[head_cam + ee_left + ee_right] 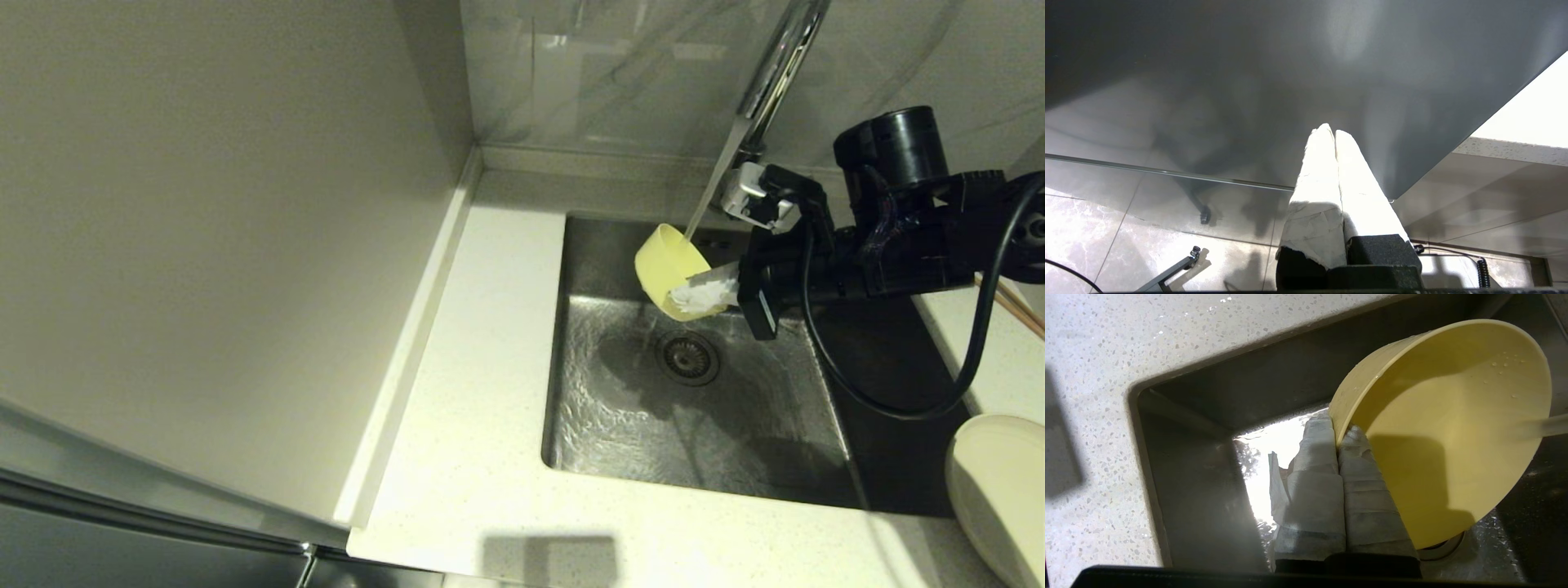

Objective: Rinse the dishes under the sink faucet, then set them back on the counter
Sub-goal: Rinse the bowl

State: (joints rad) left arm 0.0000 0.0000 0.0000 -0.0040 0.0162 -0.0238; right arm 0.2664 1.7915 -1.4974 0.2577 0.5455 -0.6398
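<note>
My right gripper (709, 292) is shut on the rim of the pale-yellow bowl (665, 263), holding it tilted on its side over the sink (620, 425). The wrist view shows the rim of the bowl (1453, 424) pinched between the taped fingers (1318, 473). Water runs from the chrome faucet (775, 65) into the bowl's open side. The cream plate (1000, 482) rests on the counter (482, 457) at the right edge, and the brown chopsticks (1016, 309) lie behind the arm. My left gripper (1332, 134) is parked low, shut on nothing, out of the head view.
The drain strainer (687, 357) lies below the bowl on the wet sink floor. A beige wall panel (220, 245) borders the counter on the left. The arm's black cable (898, 400) hangs over the right side of the basin.
</note>
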